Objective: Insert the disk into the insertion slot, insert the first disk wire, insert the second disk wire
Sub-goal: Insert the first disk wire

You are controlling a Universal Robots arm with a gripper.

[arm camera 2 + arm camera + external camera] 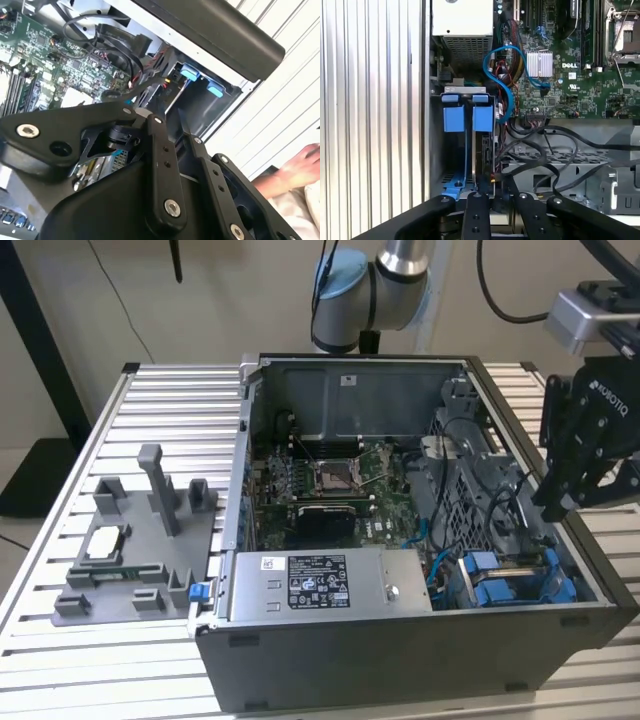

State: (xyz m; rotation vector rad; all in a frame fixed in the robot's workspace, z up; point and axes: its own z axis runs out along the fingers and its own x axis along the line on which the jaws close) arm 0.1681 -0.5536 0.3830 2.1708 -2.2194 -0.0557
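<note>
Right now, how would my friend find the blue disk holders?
Find the open grey computer case on the slatted table. Look at its end on the exterior view's right, beside the silver labelled box. The disk holders are chunky bright blue plastic amid grey metal.

In the exterior view the scene is lit softly and evenly from above, and the inside of the case (400, 660) is left in shade. In the second wrist view the table slats (295, 75) are washed out by glare and a hand (300, 165) is blurred. The slot (455, 155) is dimly lit.
</note>
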